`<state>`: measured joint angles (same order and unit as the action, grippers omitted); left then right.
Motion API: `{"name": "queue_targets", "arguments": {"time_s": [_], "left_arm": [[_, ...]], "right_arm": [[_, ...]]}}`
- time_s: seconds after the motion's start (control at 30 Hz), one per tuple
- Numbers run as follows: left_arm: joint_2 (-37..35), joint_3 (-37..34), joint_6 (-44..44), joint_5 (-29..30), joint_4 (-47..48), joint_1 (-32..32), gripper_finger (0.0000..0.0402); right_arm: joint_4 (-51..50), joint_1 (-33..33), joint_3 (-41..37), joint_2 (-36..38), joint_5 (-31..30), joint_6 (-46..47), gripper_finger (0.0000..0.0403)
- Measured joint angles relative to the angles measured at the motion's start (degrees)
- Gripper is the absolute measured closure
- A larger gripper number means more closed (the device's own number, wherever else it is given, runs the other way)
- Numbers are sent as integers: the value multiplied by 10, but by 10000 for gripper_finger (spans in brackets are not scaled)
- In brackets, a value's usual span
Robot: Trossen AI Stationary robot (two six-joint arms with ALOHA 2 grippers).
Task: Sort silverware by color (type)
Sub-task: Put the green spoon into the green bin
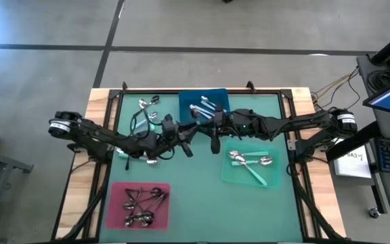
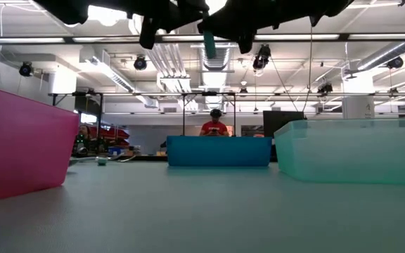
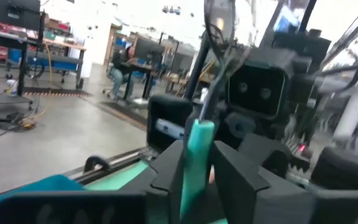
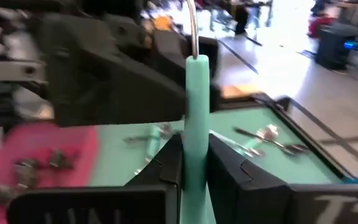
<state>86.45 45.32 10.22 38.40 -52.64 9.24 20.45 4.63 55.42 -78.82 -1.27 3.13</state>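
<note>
Both arms meet above the middle of the table. My left gripper and my right gripper face each other, each shut on one teal-handled spoon. The spoon stands upright, with its metal stem above and its handle end hanging below the grippers. Its bowl is above the stem. Loose spoons lie on the mat at far left and under the left arm. My left gripper pinches the spoon's teal handle between its two fingers, coming level from the table's left and lying across the handle. The spoon is lifted clear and upright. My right gripper pinches the same teal handle between its two fingers, coming level from the table's right and lying across it. The metal stem rises above the fingers.
A blue tray holding silver spoons sits at the far middle. A green tray with teal-handled spoons is near right, and a pink tray with dark-handled spoons is near left. A person sits beyond the table.
</note>
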Motion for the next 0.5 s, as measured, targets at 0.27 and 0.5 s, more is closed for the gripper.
{"name": "queue_targets", "arguments": {"time_s": [0.27, 0.5], "left_arm": [[-33, 0, -3, -4, 169, 0, 283], [-146, 0, 137, -18, 576, -7, 282]], "right_arm": [[-125, 12, 35, 5, -97, -37, 370], [-345, 14, 92, 6, -122, -12, 370]]}}
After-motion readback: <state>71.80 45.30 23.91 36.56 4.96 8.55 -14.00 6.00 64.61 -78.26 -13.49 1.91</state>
